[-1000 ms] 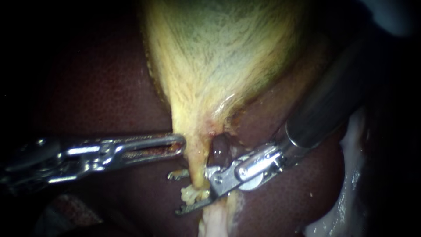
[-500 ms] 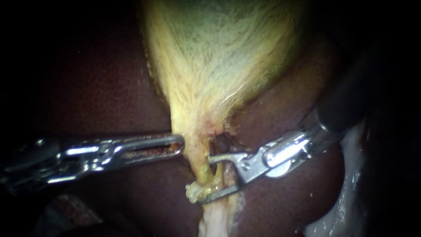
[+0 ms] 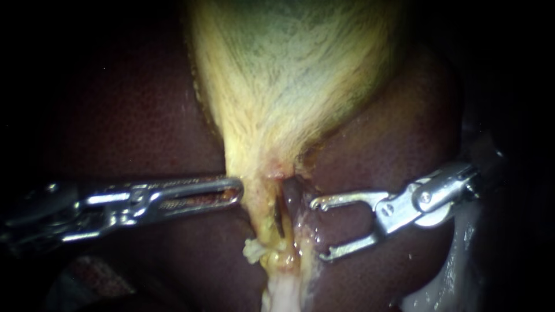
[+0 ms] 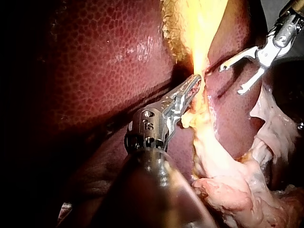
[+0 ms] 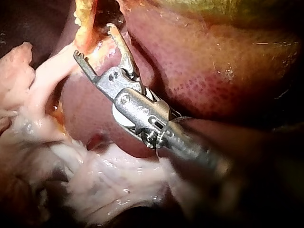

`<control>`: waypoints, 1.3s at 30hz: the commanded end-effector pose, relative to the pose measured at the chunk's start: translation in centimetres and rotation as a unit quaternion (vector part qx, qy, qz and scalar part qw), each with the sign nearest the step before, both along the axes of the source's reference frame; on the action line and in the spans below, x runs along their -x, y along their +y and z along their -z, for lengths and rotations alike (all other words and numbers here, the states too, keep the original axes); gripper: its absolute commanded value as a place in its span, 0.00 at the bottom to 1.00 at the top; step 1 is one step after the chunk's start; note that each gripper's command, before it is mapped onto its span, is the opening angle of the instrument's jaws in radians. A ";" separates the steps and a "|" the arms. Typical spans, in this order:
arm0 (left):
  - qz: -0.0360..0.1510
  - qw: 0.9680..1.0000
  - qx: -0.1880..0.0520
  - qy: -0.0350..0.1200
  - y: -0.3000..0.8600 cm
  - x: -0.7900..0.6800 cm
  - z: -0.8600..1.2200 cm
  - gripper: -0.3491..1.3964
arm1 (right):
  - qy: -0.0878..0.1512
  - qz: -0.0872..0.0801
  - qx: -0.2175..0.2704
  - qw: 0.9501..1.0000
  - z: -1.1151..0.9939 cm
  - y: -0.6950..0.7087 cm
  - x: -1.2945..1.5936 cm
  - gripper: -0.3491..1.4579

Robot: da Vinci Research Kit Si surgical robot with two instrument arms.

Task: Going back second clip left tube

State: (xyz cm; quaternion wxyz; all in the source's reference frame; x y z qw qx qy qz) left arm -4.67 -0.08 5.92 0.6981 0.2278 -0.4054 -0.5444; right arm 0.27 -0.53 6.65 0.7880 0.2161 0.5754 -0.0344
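The yellow-green gallbladder [image 3: 289,69] narrows down to a yellowish tube [image 3: 261,216] in the endoscope view. A thin dark strip [image 3: 280,218], perhaps a clip, lies along that tube's right edge. Beside it runs a thin yellow-orange tube [image 3: 293,195]. My left instrument [image 3: 238,192] comes in level, with its jaws shut on the left edge of the gallbladder's neck [image 4: 202,71]; the left wrist view shows the same grip [image 4: 195,81]. My right instrument [image 3: 319,230] stands to the right of both tubes, jaws open and empty, also seen in its own view [image 5: 95,42].
Dark red liver [image 3: 133,127] surrounds the gallbladder on both sides. A yellow fatty lump [image 3: 252,252] hangs off the tube's lower end, above pale stringy tissue [image 3: 280,296]. Whitish tissue [image 3: 462,231] lies under the right instrument's shaft.
My right instrument has drawn back to the right, off the tube it straddled, and its jaws stand wide open. The left instrument has held still.
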 end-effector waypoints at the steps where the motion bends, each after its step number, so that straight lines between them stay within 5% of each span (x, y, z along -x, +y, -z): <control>1: 0.000 1.000 0.000 0.000 0.00 0.00 -0.02 0.00 | -0.001 0.001 0.002 1.000 0.02 0.02 0.02 0.52; 24: -0.006 1.000 0.003 0.004 -0.05 0.43 -0.53 0.00 | 0.005 0.003 0.023 1.000 0.18 0.09 0.16 0.52; 39: -0.006 1.000 0.000 0.004 -0.07 0.47 -0.55 0.00 | 0.005 0.003 0.023 1.000 0.19 0.09 0.18 0.52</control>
